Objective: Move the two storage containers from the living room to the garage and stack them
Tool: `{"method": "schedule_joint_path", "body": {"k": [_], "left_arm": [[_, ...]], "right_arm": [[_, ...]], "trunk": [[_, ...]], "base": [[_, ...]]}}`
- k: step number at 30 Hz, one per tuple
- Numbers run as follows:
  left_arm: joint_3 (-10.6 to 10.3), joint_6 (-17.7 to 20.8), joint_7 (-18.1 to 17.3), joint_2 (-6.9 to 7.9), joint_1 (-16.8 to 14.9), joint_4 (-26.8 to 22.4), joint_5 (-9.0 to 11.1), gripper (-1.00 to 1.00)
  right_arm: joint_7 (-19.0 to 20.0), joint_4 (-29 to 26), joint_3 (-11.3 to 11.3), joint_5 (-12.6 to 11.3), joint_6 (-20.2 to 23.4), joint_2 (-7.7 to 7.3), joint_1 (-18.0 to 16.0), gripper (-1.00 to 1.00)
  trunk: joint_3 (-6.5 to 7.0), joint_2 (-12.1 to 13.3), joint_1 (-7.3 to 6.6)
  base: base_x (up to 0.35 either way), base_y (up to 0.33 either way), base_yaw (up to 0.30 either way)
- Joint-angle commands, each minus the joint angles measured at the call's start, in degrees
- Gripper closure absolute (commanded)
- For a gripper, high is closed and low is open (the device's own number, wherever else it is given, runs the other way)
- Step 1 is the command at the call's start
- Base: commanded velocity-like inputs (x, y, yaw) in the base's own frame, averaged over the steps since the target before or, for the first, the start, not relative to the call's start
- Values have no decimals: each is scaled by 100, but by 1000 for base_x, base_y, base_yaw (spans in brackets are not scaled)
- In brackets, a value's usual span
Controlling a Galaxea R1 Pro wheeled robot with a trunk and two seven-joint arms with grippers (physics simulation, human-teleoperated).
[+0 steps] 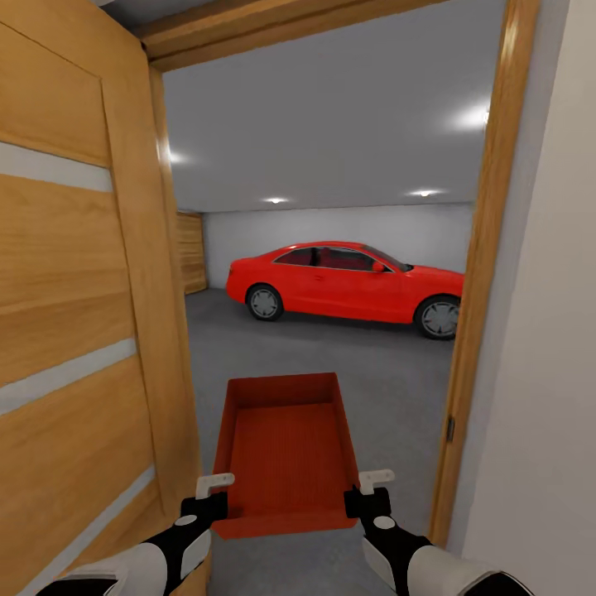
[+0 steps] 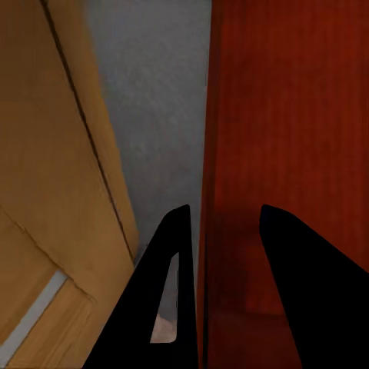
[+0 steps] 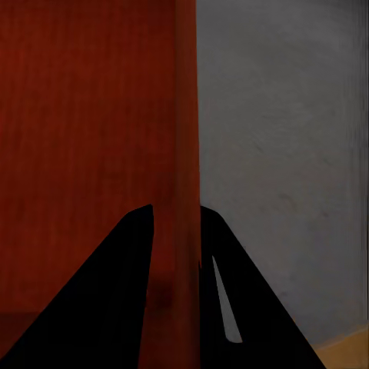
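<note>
While both arms reach forward through a wooden door frame [image 1: 488, 248], an orange-red, rectangular, open-topped storage container [image 1: 285, 447] with plain smooth walls is carried between them, its long axis pointing ahead toward the room beyond. Its near short wall lies closest to the robot; the flat floor of the bin shows a faint ribbed grain.

Left gripper [image 1: 217, 490]: black body with black fingers, clamped on the container's left long wall near the near corner. In the left wrist view the left gripper [image 2: 223, 254] has one black finger [image 2: 173, 284] outside the wall and the other inside, the red wall edge running between them.

Right gripper [image 1: 374, 488]: of the same make, clamped on the container's right long wall near the near corner. In the right wrist view the right gripper [image 3: 177, 254] straddles the wall, one finger [image 3: 223, 300] outside over the grey ground and one inside the bin.

An open door of light, grained wood [image 1: 74, 331] with pale horizontal inlay strips stands at the left, close beside the left arm. A plain off-white wall [image 1: 546, 372] bounds the right side.

Beyond the opening lies the garage: a dark grey, rough, concrete-like floor [image 1: 381, 372], pale grey walls, and a ceiling with recessed lights. A glossy red car [image 1: 348, 285] stands side-on across the far part of the floor, well apart from the container.
</note>
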Motion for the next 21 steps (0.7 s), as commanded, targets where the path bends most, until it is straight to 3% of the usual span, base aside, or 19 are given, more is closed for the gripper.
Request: {"method": "schedule_joint_path", "body": {"k": [1,12,21], "left_arm": [[43,-39,24,2,-2,-3,100,100],[42,-39,24,2,-2,-3,100,100],[39,-39,24,2,-2,-3,100,100]], "right_arm": [[89,0,-307,9,-1,28,-10,100],[89,0,-306,9,-1,28,-10,100],[89,0,-306,9,-1,25,-10,100]], "trunk": [[-9,-7,4],[-9,-7,4],[-6,-7,4]], "base": [[296,220,-282],[296,220,-277],[296,220,-58]]}}
